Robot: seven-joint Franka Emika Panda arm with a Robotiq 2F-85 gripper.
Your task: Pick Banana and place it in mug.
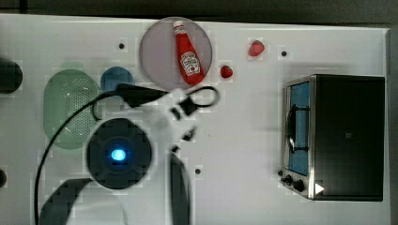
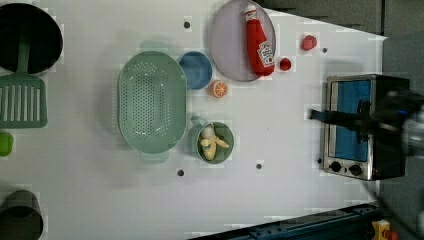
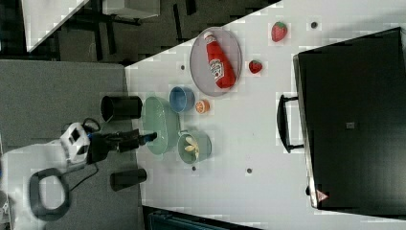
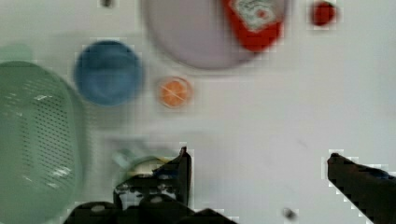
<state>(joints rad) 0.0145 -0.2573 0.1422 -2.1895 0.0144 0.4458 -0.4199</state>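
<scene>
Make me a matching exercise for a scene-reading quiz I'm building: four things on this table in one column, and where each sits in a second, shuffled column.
Things:
1. banana
2. ketchup bottle
3. orange slice
4. colander

Places:
A. lying on the grey plate
B. on the bare table beside the blue bowl
C. inside the mug
D. in the left view, left of the mug

Pairs: 1-C, 2-A, 3-B, 4-D

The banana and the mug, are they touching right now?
Touching. In the left view the banana lies inside the mug, resting within its rim. The right view shows the same.
</scene>
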